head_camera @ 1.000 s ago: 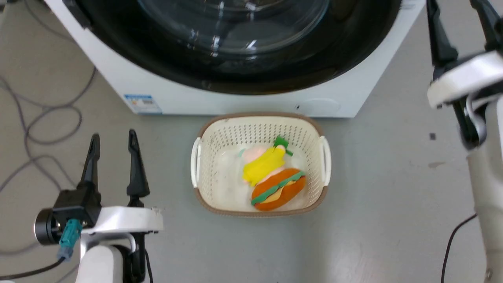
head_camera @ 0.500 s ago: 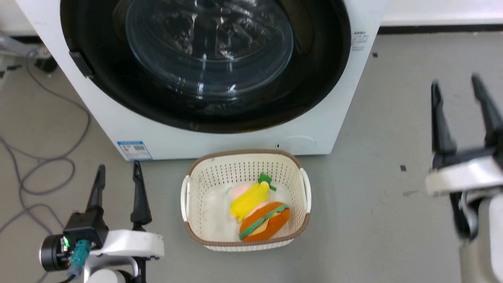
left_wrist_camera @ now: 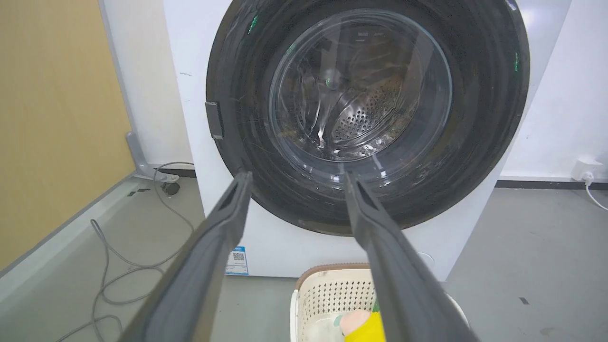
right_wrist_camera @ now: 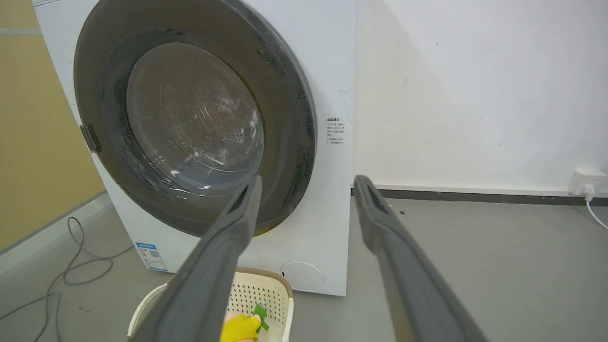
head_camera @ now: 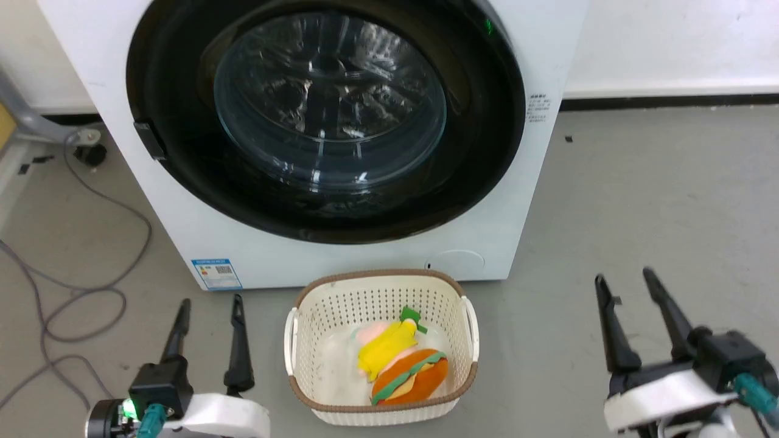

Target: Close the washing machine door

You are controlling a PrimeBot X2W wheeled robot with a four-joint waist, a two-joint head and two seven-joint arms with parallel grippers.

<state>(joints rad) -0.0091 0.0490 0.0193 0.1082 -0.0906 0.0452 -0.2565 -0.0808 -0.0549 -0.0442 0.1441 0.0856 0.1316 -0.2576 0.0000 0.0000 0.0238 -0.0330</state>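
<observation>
1. The washing machine door (head_camera: 328,121) fills the upper middle of the head view. Its black ring lies flat in the white front of the washing machine (head_camera: 538,61), with no gap visible at the rim in either wrist view.
2. Judged from that, the closing looks done. I cannot tell whether the latch has caught, so at most a firm check push may be left.
3. The left gripper (head_camera: 210,299) sits at the lower left of the head view with its fingers apart, pointing up the frame and holding nothing, well clear of the door.
4. The right gripper (head_camera: 624,275) sits at the lower right, likewise spread and empty, over bare floor.
5. Between them, at lower centre, a cream laundry basket (head_camera: 380,278) with soft toys stands just in front of the machine.
</observation>
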